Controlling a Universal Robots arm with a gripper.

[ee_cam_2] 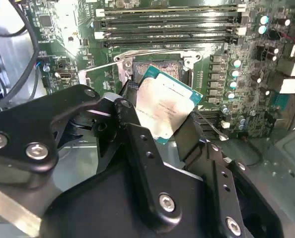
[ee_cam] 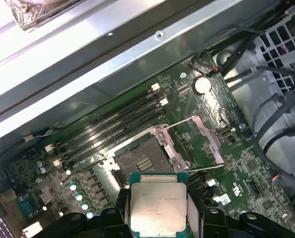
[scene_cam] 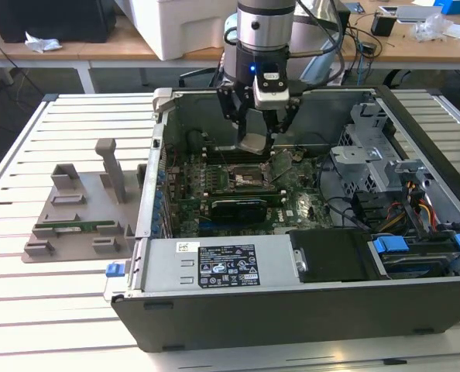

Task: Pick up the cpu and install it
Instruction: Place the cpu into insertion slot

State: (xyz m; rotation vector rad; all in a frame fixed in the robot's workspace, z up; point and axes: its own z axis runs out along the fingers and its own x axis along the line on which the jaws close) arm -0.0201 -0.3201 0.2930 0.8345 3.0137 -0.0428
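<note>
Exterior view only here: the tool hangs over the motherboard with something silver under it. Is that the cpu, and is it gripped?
Observer: Yes. In the first wrist view the tool is shut on the cpu, with a finger on each of two opposite edges.
Operator: Is the socket ready for it?
Observer: The socket lies open and bare in the first wrist view. Its metal frame is folded back to one side.
Operator: Is the chip seated?
Observer: No. In the second wrist view it is held in front of the socket, its silver top towards the camera.
</note>
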